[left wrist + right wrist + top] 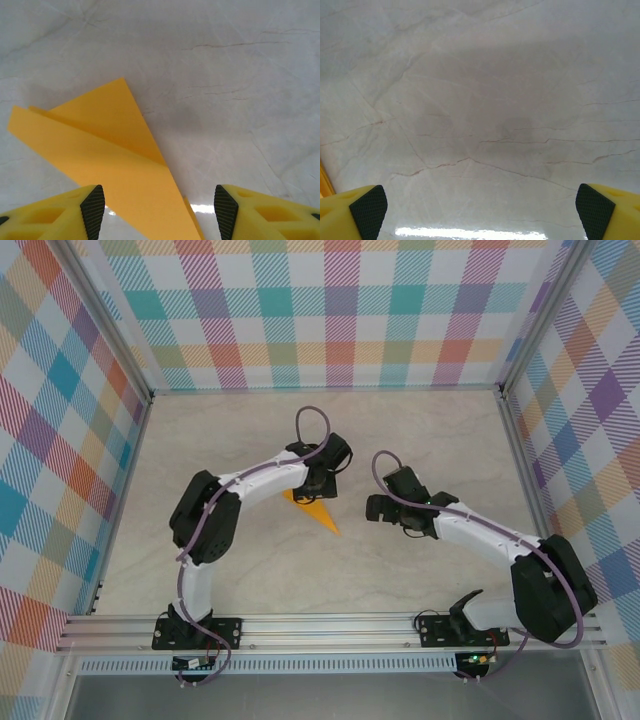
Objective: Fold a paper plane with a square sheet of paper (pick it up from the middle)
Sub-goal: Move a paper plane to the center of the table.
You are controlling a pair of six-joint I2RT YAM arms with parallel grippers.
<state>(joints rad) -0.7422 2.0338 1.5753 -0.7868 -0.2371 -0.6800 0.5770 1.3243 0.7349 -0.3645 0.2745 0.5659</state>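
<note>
1. Orange-yellow paper plane [318, 510] lies near the middle of the marbled table [420, 430]; we read its long axis as diagonal, sharp tip toward the near right.
2. Left gripper [159, 206]: jaws apart above it, gripping nothing.
3. Right gripper [480, 210]: jaws wide over bare table.

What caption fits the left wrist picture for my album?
Open left gripper over the folded paper plane on the marble table.
</note>
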